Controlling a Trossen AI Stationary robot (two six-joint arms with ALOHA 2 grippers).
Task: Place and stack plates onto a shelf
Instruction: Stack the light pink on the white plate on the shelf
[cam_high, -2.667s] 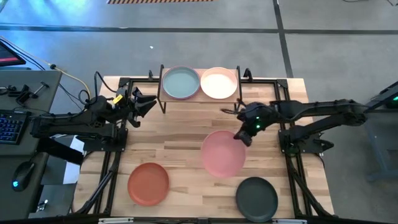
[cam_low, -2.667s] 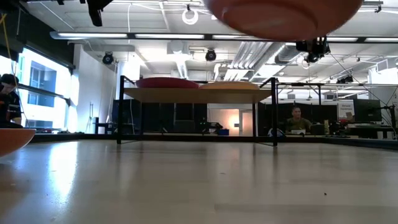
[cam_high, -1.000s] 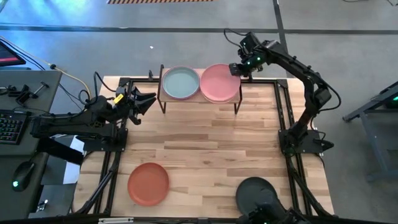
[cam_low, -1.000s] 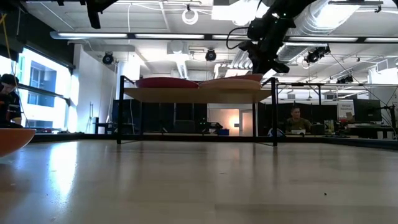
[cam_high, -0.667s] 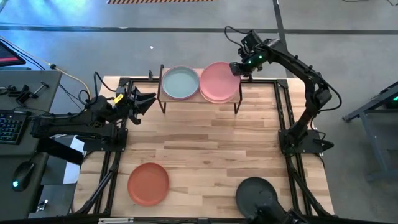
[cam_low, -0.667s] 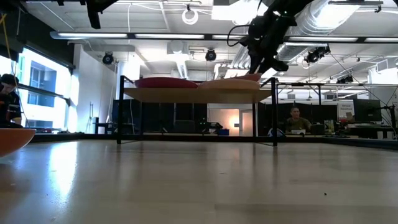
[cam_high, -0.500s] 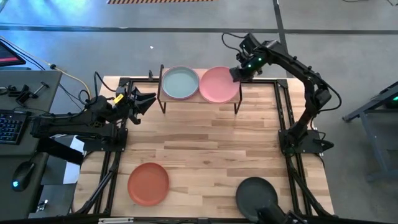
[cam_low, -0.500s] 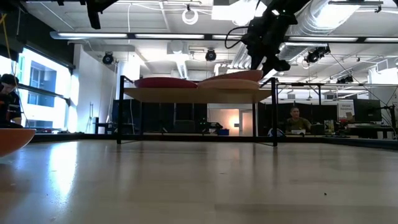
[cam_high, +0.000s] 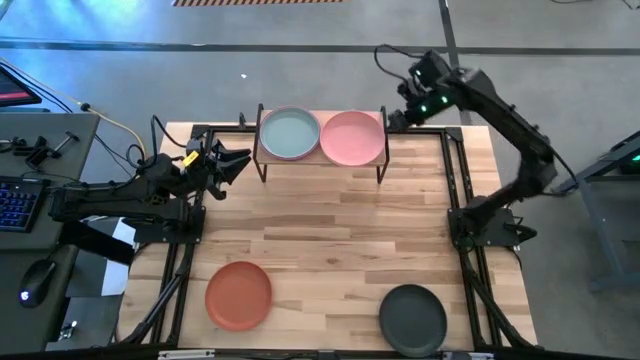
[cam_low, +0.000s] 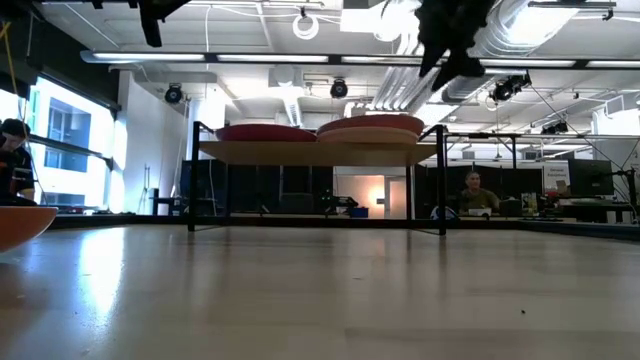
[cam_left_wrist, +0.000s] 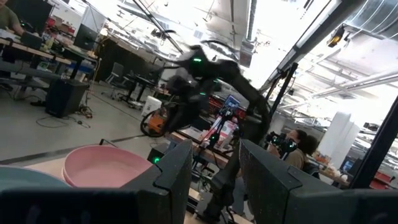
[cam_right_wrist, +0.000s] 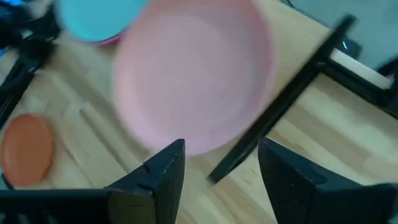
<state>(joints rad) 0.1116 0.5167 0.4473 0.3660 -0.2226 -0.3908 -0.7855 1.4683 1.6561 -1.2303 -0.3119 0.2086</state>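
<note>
The shelf (cam_high: 321, 157) stands at the table's far edge. On its left half a pale teal plate (cam_high: 290, 133) lies on a magenta one (cam_low: 267, 132). On its right half a light pink plate (cam_high: 353, 137) lies flat on another plate (cam_low: 365, 136). An orange plate (cam_high: 238, 294) and a black plate (cam_high: 413, 314) lie on the table near its front edge. My right gripper (cam_high: 393, 120) hovers open just right of the pink plate (cam_right_wrist: 193, 68), clear of it. My left gripper (cam_high: 235, 163) waits open at the table's left side, left of the shelf.
Black frame rails (cam_high: 452, 180) run along both sides of the table. The wide wooden stretch (cam_high: 320, 230) between the shelf and the two near plates holds nothing. People sit at desks (cam_low: 478, 195) in the room behind.
My right gripper has let go of the pink plate's right rim and drawn back toward the table's right edge, rising a little. The pink plate, tilted on the shelf a second ago, has settled flat on the plate beneath it on the shelf's right half.
</note>
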